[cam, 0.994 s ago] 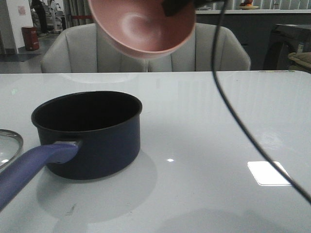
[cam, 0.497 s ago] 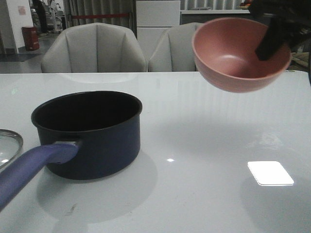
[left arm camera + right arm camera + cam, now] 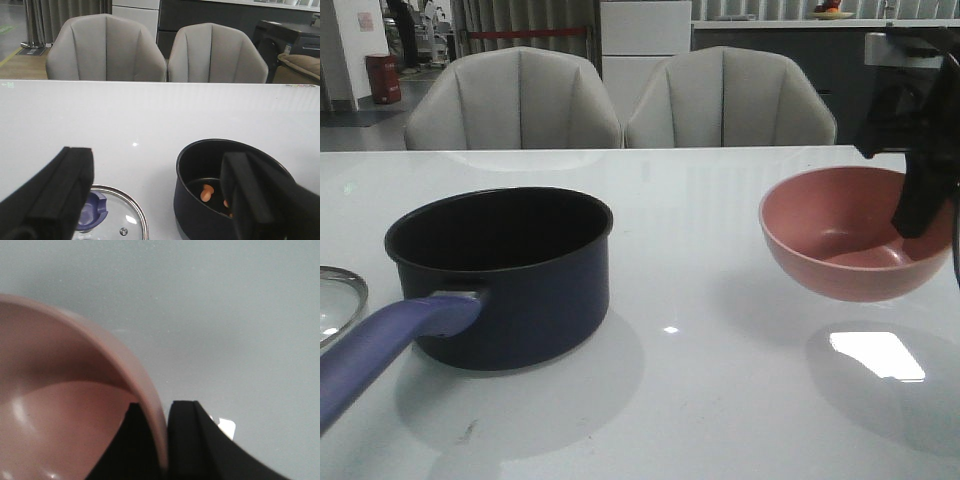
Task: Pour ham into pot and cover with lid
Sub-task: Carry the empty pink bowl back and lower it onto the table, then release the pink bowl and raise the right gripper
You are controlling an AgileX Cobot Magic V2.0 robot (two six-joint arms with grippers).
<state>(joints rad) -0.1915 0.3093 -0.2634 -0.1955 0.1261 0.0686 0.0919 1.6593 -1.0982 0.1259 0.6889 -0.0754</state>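
The dark navy pot (image 3: 520, 300) stands left of centre, its blue-purple handle (image 3: 380, 345) pointing to the near left. Orange-pink ham pieces (image 3: 206, 192) lie on its black bottom. The glass lid (image 3: 125, 217) with its blue knob (image 3: 92, 212) lies flat on the table left of the pot; only its edge (image 3: 340, 295) shows in the front view. My left gripper (image 3: 157, 197) is open and empty, above lid and pot. My right gripper (image 3: 918, 205) is shut on the rim of the empty pink bowl (image 3: 840, 245), held upright just above the table at the right. The right wrist view shows the fingers clamping that rim (image 3: 160, 440).
Two grey chairs (image 3: 520, 100) stand behind the far table edge. The white table (image 3: 700, 400) has a bright light reflection at the near right, under the bowl. A dark cabinet stands at the back right.
My right gripper has carried the pink bowl from high above the pot, where it was tipped, to the right and down; the bowl is now upright near the table. The pot and lid have not moved.
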